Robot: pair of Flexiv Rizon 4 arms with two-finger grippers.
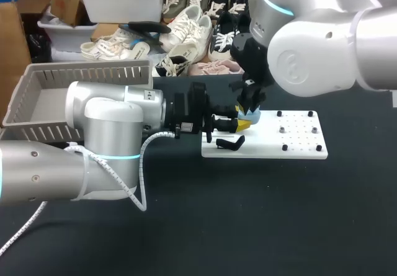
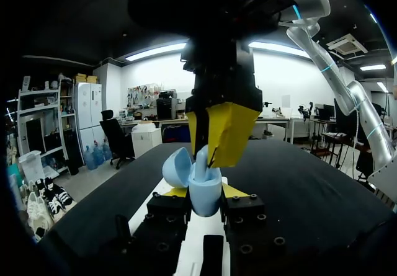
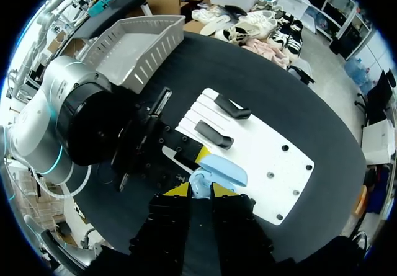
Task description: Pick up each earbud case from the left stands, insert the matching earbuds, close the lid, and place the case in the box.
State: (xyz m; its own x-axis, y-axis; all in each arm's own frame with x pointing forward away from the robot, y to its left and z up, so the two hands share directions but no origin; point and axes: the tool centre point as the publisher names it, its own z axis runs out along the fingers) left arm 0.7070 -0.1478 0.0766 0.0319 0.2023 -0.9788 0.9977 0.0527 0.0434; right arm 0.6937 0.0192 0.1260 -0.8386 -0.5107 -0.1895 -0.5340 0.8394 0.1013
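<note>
Just above the white board (image 1: pixel 291 141), the left tool (image 2: pixel 205 192) pinched the open earbud case (image 2: pixel 201 180). The right tool (image 3: pixel 197 192), its grip closed on an earbud, needed a straight, gentle descent over the case.

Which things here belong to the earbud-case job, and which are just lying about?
Job:
- earbud case, lid open, held in the left gripper
- right gripper just above the case
- black stands, empty
- grey box

Lying about:
- white board under the stands
- black pegs on the board's far end
</note>
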